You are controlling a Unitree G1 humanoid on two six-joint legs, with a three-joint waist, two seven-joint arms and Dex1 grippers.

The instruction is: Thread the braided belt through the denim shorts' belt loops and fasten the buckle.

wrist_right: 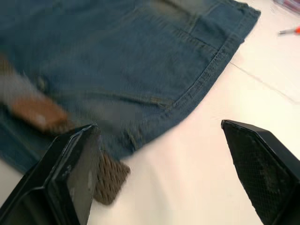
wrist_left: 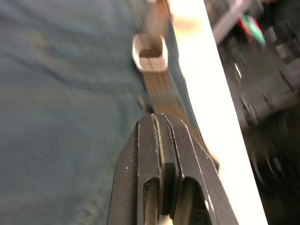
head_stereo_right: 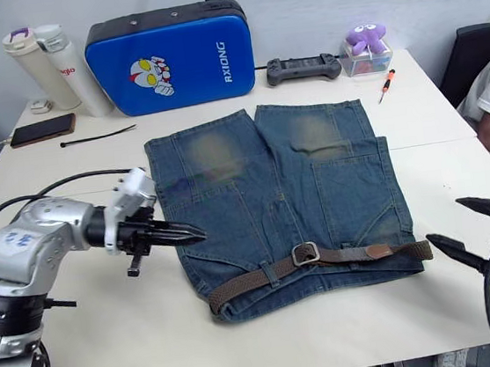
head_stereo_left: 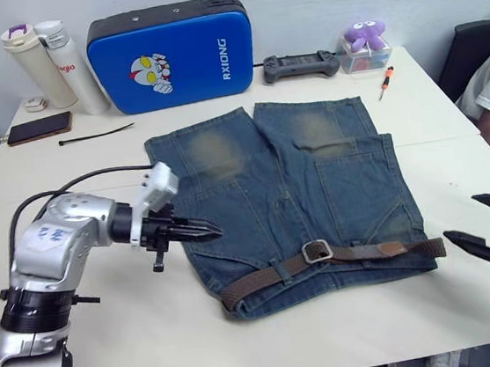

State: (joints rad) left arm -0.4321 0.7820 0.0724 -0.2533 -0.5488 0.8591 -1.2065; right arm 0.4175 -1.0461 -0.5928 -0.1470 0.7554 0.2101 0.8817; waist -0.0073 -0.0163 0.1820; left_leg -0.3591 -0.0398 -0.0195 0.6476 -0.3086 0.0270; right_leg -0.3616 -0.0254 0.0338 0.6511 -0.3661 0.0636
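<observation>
We see the belt (head_stereo_left: 325,260) lying along the shorts' (head_stereo_left: 291,196) waistband at the bench's (head_stereo_left: 112,340) near edge, buckle (head_stereo_left: 316,251) seemingly fastened. Left pincer (head_stereo_left: 206,231) pressed together, beside the shorts' left side. Right pincer (head_stereo_left: 489,225) spread, just off the belt's end.

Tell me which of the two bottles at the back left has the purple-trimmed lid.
The cream bottle, the outer one, farther from the blue case. Its neighbour, the white bottle with red lettering, has a clear cap without purple.
</observation>
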